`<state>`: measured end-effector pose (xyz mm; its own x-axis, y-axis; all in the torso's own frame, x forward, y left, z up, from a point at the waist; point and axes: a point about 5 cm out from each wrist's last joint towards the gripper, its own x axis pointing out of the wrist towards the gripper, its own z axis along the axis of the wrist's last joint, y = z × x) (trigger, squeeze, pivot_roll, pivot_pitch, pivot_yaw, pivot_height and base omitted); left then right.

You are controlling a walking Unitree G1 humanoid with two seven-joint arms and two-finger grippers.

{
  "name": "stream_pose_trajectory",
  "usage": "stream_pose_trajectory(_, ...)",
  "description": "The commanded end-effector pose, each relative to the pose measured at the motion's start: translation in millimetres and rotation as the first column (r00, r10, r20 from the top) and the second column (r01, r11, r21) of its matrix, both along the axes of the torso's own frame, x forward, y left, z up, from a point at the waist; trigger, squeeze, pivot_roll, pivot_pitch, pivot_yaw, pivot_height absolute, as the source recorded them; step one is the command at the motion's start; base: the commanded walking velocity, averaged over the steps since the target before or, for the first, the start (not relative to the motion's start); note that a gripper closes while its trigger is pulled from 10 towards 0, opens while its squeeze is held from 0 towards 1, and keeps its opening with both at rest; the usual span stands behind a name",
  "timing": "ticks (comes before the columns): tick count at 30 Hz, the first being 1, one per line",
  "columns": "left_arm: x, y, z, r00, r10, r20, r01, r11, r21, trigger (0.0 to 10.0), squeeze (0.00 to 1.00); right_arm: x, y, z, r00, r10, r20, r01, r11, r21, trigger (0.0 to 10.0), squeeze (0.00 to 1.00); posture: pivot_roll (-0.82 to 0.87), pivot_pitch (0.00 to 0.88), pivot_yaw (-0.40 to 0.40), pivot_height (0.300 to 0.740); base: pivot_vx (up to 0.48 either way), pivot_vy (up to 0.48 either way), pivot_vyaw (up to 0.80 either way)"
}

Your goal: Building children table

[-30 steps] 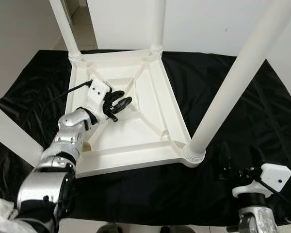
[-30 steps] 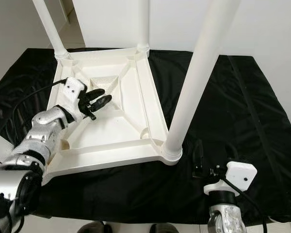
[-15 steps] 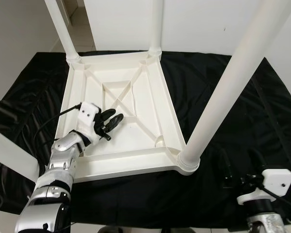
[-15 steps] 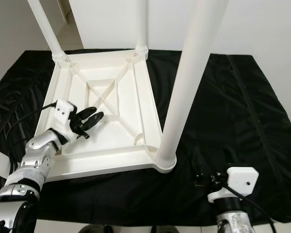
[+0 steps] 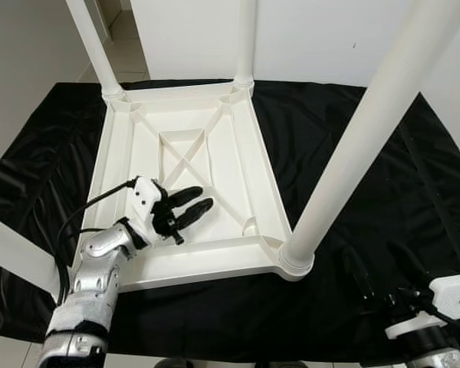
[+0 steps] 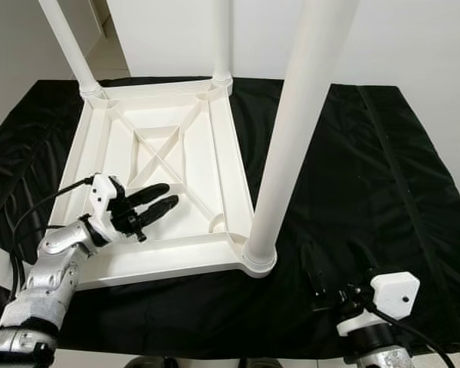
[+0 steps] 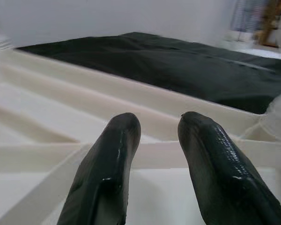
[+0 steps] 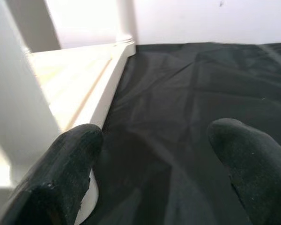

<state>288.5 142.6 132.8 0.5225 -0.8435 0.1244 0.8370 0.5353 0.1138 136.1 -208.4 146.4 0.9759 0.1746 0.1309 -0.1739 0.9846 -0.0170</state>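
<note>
- Lying upside down on a black cloth [image 5: 353,115], the white plastic children table [image 5: 238,165] shows its ribbed underside to the head camera, with a crossed brace in the middle part.
- Standing up from its corners are white legs: one far left leg [image 5: 92,46], one far leg [image 5: 245,38] at the other back corner, and one thick near leg [image 5: 368,130] at the near right corner, which leans across the picture.
- At the left edge, another white leg [image 5: 15,257] crosses the view near the left arm; I cannot tell whether it sits in its corner socket.
- Reaching in from the near left, the left gripper [image 5: 199,201] is over the underside of the table, inside the near rim, beside the diagonal ribs.
- Its two black fingers [image 7: 107,164] are slightly apart, with a narrow gap between them, and nothing is held there; in the left wrist view they point over the ribs toward the far rim and the cloth behind.
- Low at the near right, the right gripper [image 6: 337,264] is above the black cloth, near the base of the thick leg but apart from it.
- Its fingers [image 8: 70,164] are spread wide with only cloth between them; the table rim and the leg base are at the side in the right wrist view.
</note>
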Motion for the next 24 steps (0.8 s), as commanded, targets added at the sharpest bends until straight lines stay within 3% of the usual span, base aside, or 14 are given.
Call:
stream_pose_trajectory(1, -8.3, -3.2, 2, 0.996, -0.083, -0.014, 0.083, 0.996, 0.012, 10.0, 0.0, -2.4, 6.1, 1, 0.998, 0.062, -0.011, -0.062, 0.998, 0.012, 10.0, 0.0, -0.06, 0.041, 0.054, 0.74, 0.0, 0.0, 0.0)
stream_pose_trajectory(3, -8.3, -3.2, 2, 0.996, -0.083, -0.014, 0.083, 0.996, 0.012, 10.0, 0.0, -2.4, 6.1, 1, 0.998, 0.062, -0.011, -0.062, 0.998, 0.012, 10.0, 0.0, -0.06, 0.041, 0.054, 0.74, 0.0, 0.0, 0.0)
stream_pose_trajectory(5, -13.3, -8.2, 5, 0.994, -0.108, -0.008, 0.108, 0.994, 0.034, 10.0, 0.0, -4.9, 12.5, 2, 0.988, 0.149, -0.026, -0.149, 0.989, 0.007, 10.0, 0.0, -0.06, 0.044, 0.062, 0.74, 0.0, 0.0, 0.0)
stream_pose_trajectory(12, -15.3, -10.3, 7, 0.999, -0.043, -0.028, 0.044, 0.998, 0.04, 10.0, 0.0, -8.0, 19.6, 2, 0.964, 0.26, -0.06, -0.26, 0.966, 0.008, 10.0, 0.0, -0.05, 0.049, 0.068, 0.74, 0.0, 0.0, 0.0)
stream_pose_trajectory(18, -40.0, -16.2, 19, 0.993, -0.106, -0.052, 0.108, 0.993, 0.04, 10.0, 0.0, 7.9, 32.3, 0, 0.942, 0.333, -0.046, -0.333, 0.943, 0.017, 10.0, 0.0, 0.0, 0.052, 0.041, 0.74, 0.0, 0.0, 0.0)
stream_pose_trajectory(24, -46.5, -14.5, 22, 0.983, -0.148, -0.113, 0.152, 0.988, 0.025, 10.0, 0.0, 16.4, 37.1, 0, 0.924, 0.38, -0.042, -0.379, 0.925, 0.015, 10.0, 0.0, 0.03, 0.053, 0.023, 0.74, 0.0, 0.0, 0.0)
